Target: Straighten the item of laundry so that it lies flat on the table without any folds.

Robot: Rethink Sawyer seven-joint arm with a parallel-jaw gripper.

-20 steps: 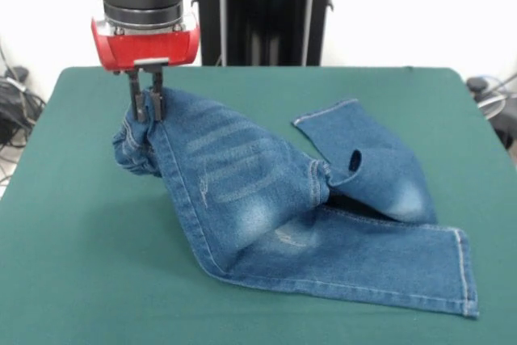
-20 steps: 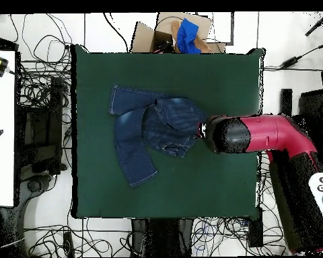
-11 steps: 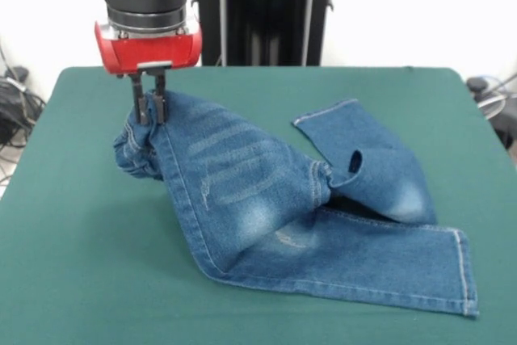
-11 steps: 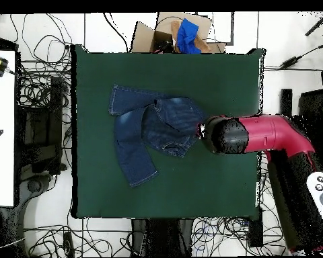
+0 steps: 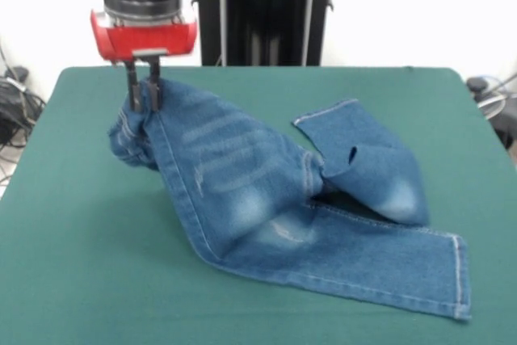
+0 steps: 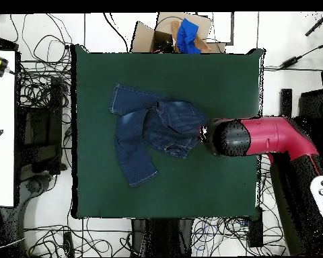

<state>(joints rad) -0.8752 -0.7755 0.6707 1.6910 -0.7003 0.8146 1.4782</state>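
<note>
A: What is taking up most of the scene?

B: The green worktop (image 5: 73,280) is filling it, and the jeans (image 5: 266,199) are lying on it, around the middle.

A: How are the jeans sitting?

B: They are not lying flat. 1 leg is stretching out along the worktop toward the near right corner in the front view, hem flat. The other leg is folding back over itself behind it, with its hem turned up and facing away. The waist end is being lifted off the cloth into a bunched peak on the left.

A: And the arm?

B: It is coming down from above with its red collar just over that peak. In the overhead view it is covering the jeans' edge.

A: The pincer (image 5: 142,94)?

B: It is clenching the waistband fabric, its 2 dark fingers (image 5: 132,93) standing close together with denim pinched between them and folds hanging just beneath.
</note>
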